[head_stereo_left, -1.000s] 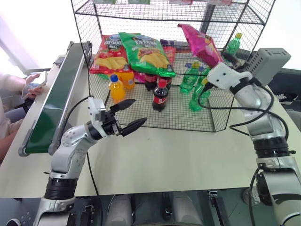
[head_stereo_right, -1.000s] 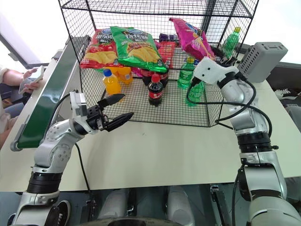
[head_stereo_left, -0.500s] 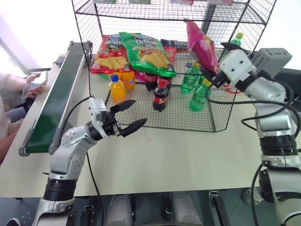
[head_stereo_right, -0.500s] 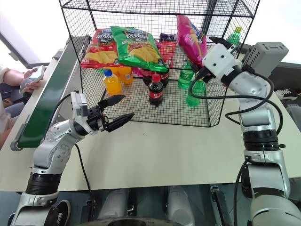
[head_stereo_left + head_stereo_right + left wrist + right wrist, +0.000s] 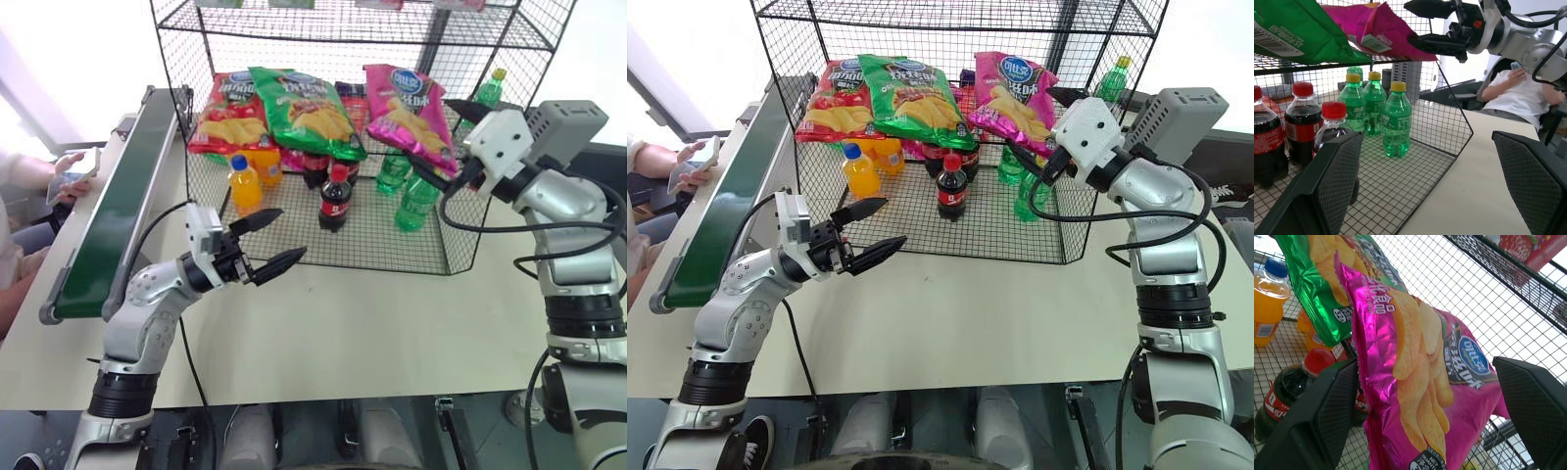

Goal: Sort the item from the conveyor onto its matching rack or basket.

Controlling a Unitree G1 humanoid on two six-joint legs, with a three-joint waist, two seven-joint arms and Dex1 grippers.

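The item, a magenta-pink chip bag (image 5: 409,103), lies face up on a tier of the black wire rack (image 5: 372,245), right beside the green chip bag (image 5: 309,108). My right gripper (image 5: 443,140) is open at the bag's right edge, one finger above it and one below, with no grip on it. The right wrist view looks onto the bag's (image 5: 1420,382) front between the wide-spread fingers. My left gripper (image 5: 289,233) hovers open and empty over the table in front of the rack. The dark green conveyor (image 5: 113,211) runs along the left, with nothing on it.
A red chip bag (image 5: 227,113) lies left of the green one. On the rack's lowest tier stand an orange drink bottle (image 5: 243,184), cola bottles (image 5: 334,199) and green bottles (image 5: 416,201). A grey box (image 5: 568,122) sits behind my right arm. A person (image 5: 39,181) sits beyond the conveyor.
The right gripper opened, rolled and drew back slightly. The pink bag went from upright in its grip to lying on the tier beside the green bag. The left arm stayed still.
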